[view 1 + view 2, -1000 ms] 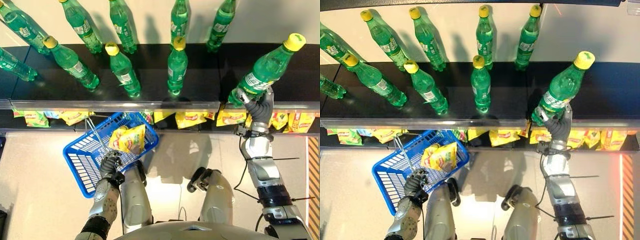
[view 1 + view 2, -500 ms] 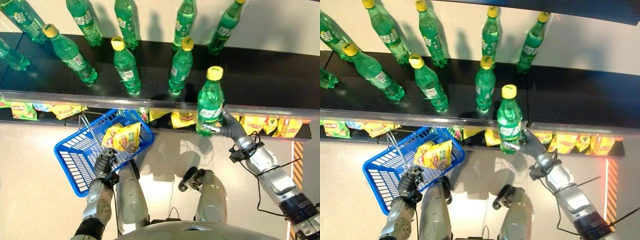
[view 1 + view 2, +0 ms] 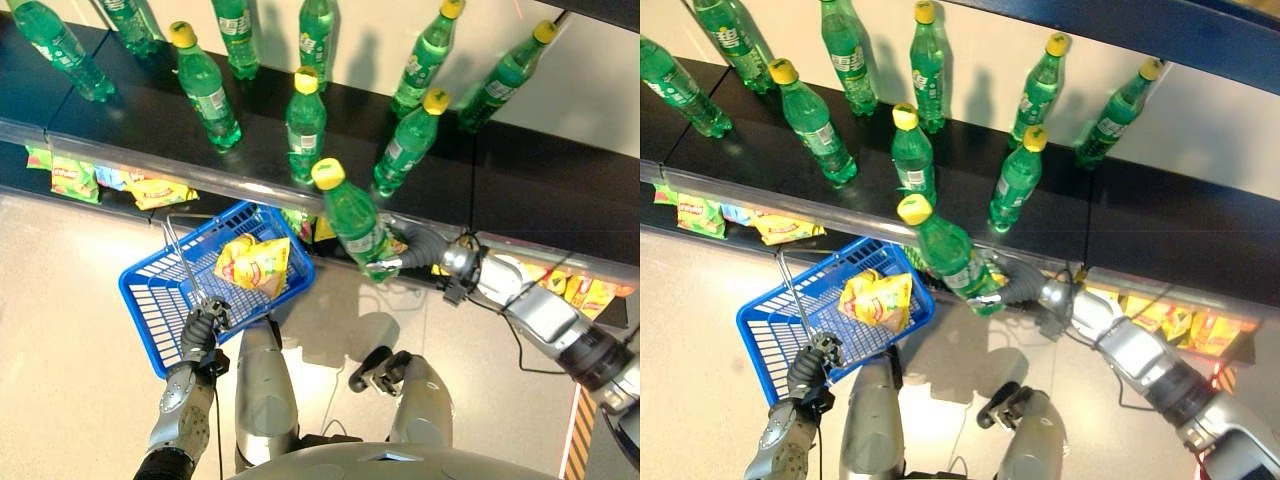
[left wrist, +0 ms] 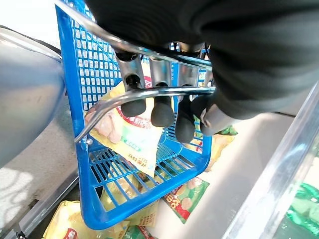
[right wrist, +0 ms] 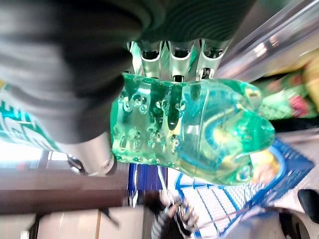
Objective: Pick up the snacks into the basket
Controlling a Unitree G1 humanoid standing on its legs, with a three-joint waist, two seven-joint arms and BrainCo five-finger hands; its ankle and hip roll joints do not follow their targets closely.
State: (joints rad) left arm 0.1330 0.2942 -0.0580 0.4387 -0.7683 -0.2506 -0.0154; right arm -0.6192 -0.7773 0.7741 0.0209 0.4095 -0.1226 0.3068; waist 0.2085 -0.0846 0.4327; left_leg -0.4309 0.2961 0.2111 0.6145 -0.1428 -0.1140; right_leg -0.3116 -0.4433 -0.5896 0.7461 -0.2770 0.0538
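My left hand [image 3: 203, 330] is shut on the metal handle [image 4: 149, 94] of a blue plastic basket [image 3: 160, 310], held low at the left. Yellow snack packets [image 3: 255, 265] lie inside the basket. My right hand [image 3: 412, 250] is shut on a green bottle with a yellow cap [image 3: 350, 215], held tilted in the air just right of the basket's far corner, in front of the shelf edge. The right wrist view has the bottle's base [image 5: 199, 134] in my fingers, with the basket [image 5: 219, 204] beyond it.
Several green bottles [image 3: 306, 122] stand on the dark upper shelf [image 3: 540, 190]. More yellow snack packets [image 3: 150, 190] lie on the lower shelf under its clear rim, left and right [image 3: 585, 292]. Pale floor lies below.
My right hand has carried the green bottle further left and tipped it towards the basket. The camera has shifted, so the shelf sits differently. The left hand still holds the basket handle.
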